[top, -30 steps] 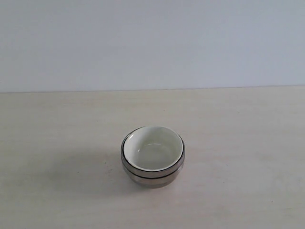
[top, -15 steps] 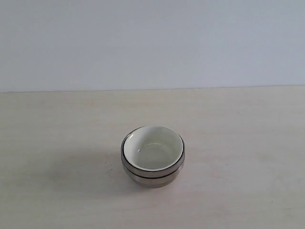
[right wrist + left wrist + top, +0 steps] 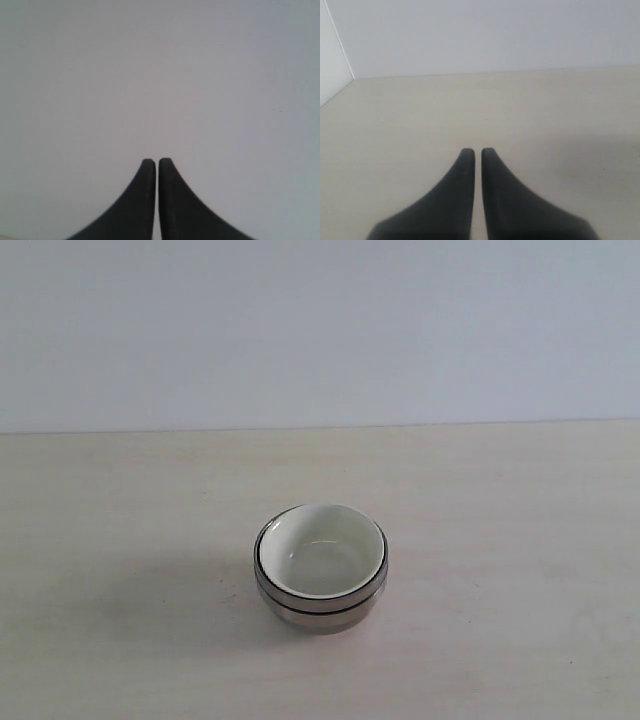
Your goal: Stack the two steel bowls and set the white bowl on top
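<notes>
Steel bowls (image 3: 320, 610) sit nested in the middle of the worktop (image 3: 520, 540), with the white bowl (image 3: 322, 552) inside on top, so it looks done! The risk now: the white bowl seems a touch off-centre, and a careless sweep could knock it askew on slick metal. Both arms are clear of the stack, left gripper (image 3: 477, 151) angled over bare worktop, right gripper (image 3: 157, 161) facing blank wall, both sets of jaws together and empty.

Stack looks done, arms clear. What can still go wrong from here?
1. The white bowl sits slightly off-centre in the steel bowls, with a dark gap on one side; a bump might rock it.
2. Neither wrist view shows the stack, so either arm moving near it would go blind.
</notes>
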`<state>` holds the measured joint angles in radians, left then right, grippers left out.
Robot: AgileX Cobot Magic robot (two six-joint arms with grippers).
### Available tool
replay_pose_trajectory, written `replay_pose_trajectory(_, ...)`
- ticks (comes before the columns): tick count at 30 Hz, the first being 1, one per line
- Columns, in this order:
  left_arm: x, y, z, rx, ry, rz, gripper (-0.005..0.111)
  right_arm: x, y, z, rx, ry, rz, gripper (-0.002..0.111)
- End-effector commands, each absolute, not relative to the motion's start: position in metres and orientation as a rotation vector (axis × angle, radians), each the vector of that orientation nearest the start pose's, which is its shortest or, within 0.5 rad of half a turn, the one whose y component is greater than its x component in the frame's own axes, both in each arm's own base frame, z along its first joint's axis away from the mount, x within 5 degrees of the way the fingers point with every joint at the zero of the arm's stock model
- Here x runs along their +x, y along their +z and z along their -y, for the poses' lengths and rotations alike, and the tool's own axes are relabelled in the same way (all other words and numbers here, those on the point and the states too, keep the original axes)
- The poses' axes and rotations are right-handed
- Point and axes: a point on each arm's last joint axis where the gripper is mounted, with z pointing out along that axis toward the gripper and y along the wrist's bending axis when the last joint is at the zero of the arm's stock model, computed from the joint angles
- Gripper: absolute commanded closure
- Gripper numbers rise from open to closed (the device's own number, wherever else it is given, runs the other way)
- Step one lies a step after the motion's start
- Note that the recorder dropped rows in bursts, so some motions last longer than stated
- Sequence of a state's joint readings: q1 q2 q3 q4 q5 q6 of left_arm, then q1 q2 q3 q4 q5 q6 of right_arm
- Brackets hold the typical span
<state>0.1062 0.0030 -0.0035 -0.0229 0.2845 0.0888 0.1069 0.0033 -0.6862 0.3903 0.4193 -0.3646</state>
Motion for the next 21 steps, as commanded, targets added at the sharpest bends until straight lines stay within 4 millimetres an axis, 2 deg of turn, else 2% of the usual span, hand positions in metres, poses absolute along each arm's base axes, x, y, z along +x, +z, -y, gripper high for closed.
replay_pose_trajectory(1, 0.054, 0.187, -0.005, -0.042, 0.109, -1.769, 0.103, -0.037, 0.388, -0.01, -0.198, 0.175, -1.169, 0.108)
replay_pose_trajectory(14, 0.054, 0.187, -0.005, -0.042, 0.109, -1.769, 0.103, -0.036, 0.386, -0.01, -0.198, 0.17, -1.174, 0.108)
replay_pose_trajectory(18, 0.054, 0.187, -0.005, -0.042, 0.109, -1.769, 0.103, -0.027, 0.375, -0.011, -0.198, 0.163, -1.218, 0.108)
replay_pose_trajectory(21, 0.054, 0.187, -0.005, -0.042, 0.109, -1.769, 0.103, -0.014, 0.36, -0.01, -0.182, 0.148, -1.283, 0.108)
